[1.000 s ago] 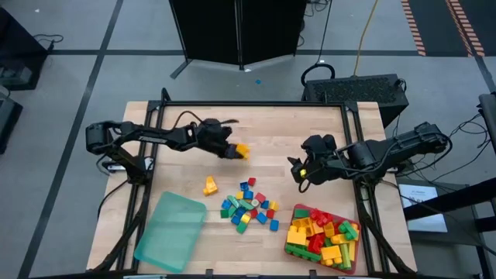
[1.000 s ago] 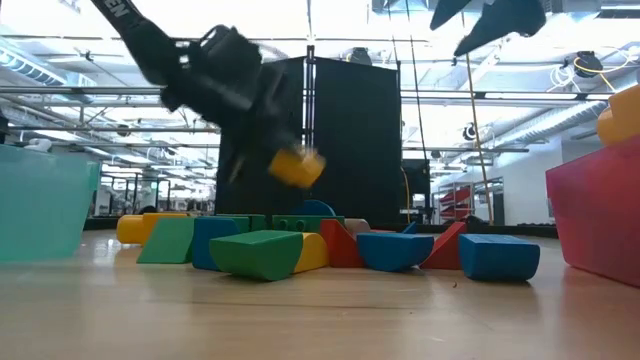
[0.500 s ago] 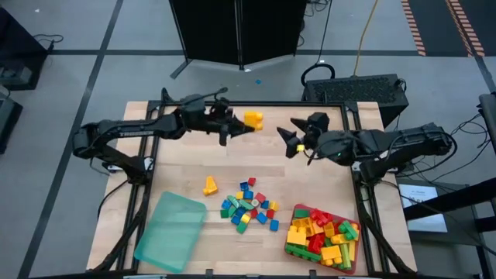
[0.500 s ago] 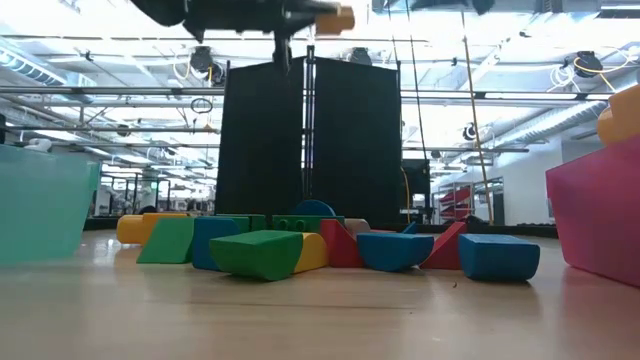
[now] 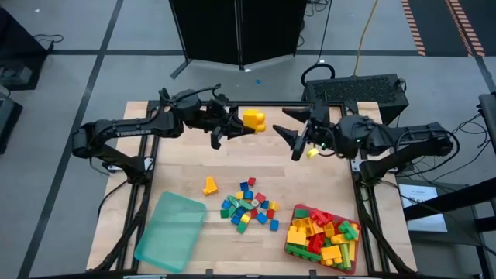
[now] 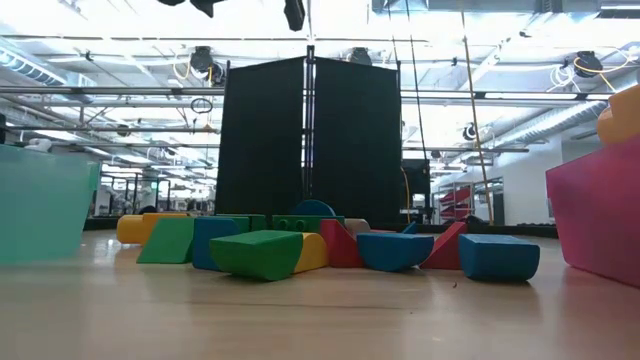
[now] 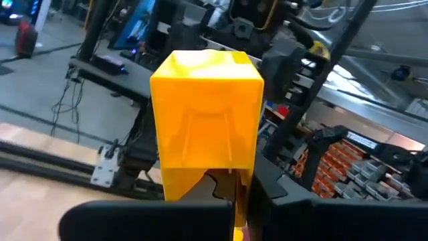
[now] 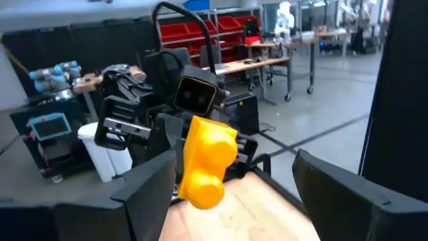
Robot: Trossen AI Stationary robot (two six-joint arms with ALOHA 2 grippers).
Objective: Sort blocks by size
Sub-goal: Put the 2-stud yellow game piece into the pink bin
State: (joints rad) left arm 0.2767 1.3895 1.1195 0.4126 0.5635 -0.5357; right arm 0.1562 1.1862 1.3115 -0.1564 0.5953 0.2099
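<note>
My left gripper (image 5: 239,125) is high over the table's far middle, shut on a yellow block (image 5: 253,119) that fills the left wrist view (image 7: 207,120). My right gripper (image 5: 291,134) stands open, level with it and facing it from the right. In the right wrist view the yellow block (image 8: 204,161) sits ahead of the two spread fingers, apart from them. Loose blocks (image 5: 249,206) in red, yellow, green and blue lie in a heap at the table's middle. One yellow block (image 5: 210,186) lies to their left. My left gripper pinches the yellow block by its end nearest the wrist (image 7: 200,184) between its two fingers. The fingers come level from the table's left. The rest of the block juts out past the fingertips toward my right gripper, lifted far clear of the table.
A red tray (image 5: 353,252) full of larger blocks stands at the near right corner. A teal tray (image 5: 170,231) lies at the near left. In the low view the heap (image 6: 330,245) spans the middle between both trays' walls. Black frame rails edge the table.
My left gripper has risen with the yellow block toward the table's far edge and rolled its wrist, leaving the top of the low view. My right gripper has risen too, tipped up to level and swung toward the block.
</note>
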